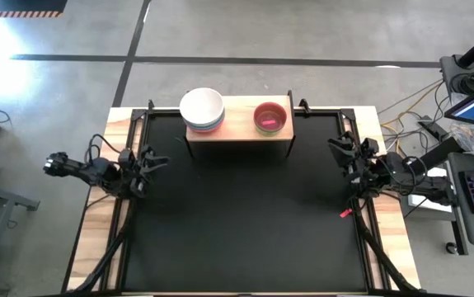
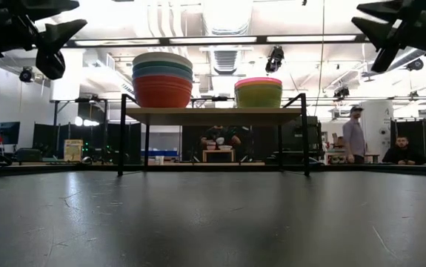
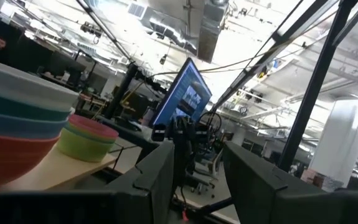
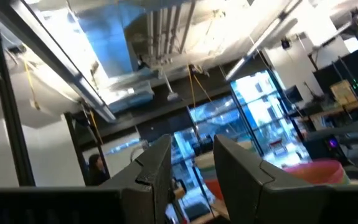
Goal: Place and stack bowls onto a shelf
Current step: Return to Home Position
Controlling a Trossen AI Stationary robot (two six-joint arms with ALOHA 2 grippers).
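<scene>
The shelf is sitting upper centre in the high view, carrying two stacks. From above only the cream white bowl and pink bowl are showing, while the low view is revealing the red bowl underneath and the green bowl below pink. The left gripper is hanging mid-left with fingers spread, and the right gripper is hanging mid-right, likewise spread.

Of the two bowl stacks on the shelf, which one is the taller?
The stack of large bowls, red at the bottom and cream white on top. The pink-topped stack beside it is lower.
</scene>
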